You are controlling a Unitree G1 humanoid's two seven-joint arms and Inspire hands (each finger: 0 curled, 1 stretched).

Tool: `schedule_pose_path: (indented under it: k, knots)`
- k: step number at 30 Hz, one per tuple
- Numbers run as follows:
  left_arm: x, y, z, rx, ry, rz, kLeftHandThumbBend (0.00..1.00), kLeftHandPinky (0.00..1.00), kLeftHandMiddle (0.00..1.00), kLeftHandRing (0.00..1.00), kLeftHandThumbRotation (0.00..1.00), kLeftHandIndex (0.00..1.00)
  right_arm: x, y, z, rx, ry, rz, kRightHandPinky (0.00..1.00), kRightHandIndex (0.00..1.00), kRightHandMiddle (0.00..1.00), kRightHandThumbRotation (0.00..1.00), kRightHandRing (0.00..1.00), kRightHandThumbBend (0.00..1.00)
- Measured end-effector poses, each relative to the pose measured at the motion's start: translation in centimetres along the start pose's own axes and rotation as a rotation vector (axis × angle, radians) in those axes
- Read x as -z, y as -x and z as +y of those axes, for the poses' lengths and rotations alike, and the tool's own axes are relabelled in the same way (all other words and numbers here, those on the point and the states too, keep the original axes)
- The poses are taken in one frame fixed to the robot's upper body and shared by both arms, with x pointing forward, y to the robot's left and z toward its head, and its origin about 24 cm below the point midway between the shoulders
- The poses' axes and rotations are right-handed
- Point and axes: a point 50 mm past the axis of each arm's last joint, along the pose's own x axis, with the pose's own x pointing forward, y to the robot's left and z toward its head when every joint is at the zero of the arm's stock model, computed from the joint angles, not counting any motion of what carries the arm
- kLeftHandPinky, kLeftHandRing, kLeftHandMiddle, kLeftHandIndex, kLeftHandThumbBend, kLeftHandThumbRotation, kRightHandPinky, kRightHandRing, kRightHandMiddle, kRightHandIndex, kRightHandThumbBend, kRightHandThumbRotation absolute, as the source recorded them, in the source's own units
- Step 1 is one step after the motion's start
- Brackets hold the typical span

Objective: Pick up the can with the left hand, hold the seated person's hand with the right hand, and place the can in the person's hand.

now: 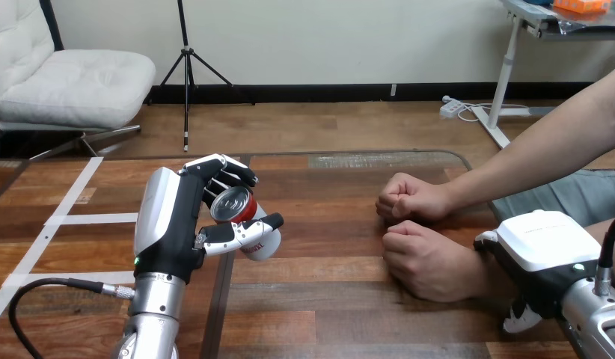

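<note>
While the robot's left hand (176, 224) sits over the wooden desk (327, 314) left of centre, fingers and thumb curled round a red can (241, 213) held at a tilt, lid up, its right hand (544, 250) lies against the wrist of the person's nearer hand (428, 262), a closed fist. Whether it grips cannot be told.
</note>
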Motion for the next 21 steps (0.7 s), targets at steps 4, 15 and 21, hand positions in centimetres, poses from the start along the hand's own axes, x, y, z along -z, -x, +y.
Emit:
schedule_pose_path:
  k: [4, 15, 21]
  knots:
    - [0.00, 0.00, 0.00, 0.002, 0.000, 0.000, 0.68, 0.32, 0.47, 0.39, 0.00, 0.49, 0.03, -0.21, -0.02, -0.007, 0.000, 0.003, 1.00, 0.83, 0.87, 0.14, 0.92, 0.71]
    - [0.02, -0.01, 0.02, 0.006, -0.001, 0.001, 0.68, 0.32, 0.47, 0.39, 0.00, 0.49, 0.13, -0.70, 0.05, -0.021, 0.005, 0.007, 1.00, 0.83, 0.88, 0.17, 0.92, 0.66]
    - [0.02, -0.01, 0.01, 0.007, -0.001, 0.001, 0.68, 0.31, 0.47, 0.39, 0.00, 0.49, 0.28, -1.03, 0.06, -0.027, 0.006, 0.012, 1.00, 0.83, 0.88, 0.21, 0.93, 0.66]
